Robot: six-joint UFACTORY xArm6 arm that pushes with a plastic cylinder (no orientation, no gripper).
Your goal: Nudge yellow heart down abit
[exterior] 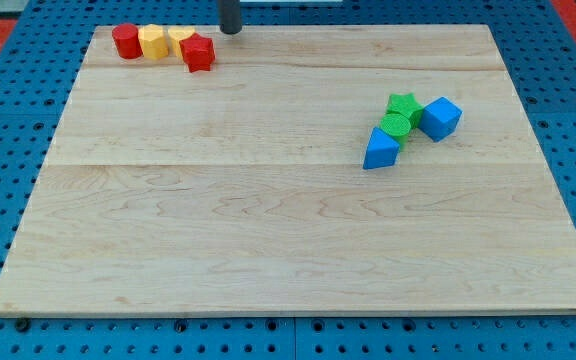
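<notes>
My tip (230,31) is resting at the top edge of the wooden tabletop (288,240), just to the view's right of and slightly above the yellow heart (180,40). This bare rod is carrying no pincer, so nothing is spreading or pinching. The heart is sitting in the top-left row, touching the yellow block (153,42) and the red block (199,52), beyond a red cylinder (126,41)
</notes>
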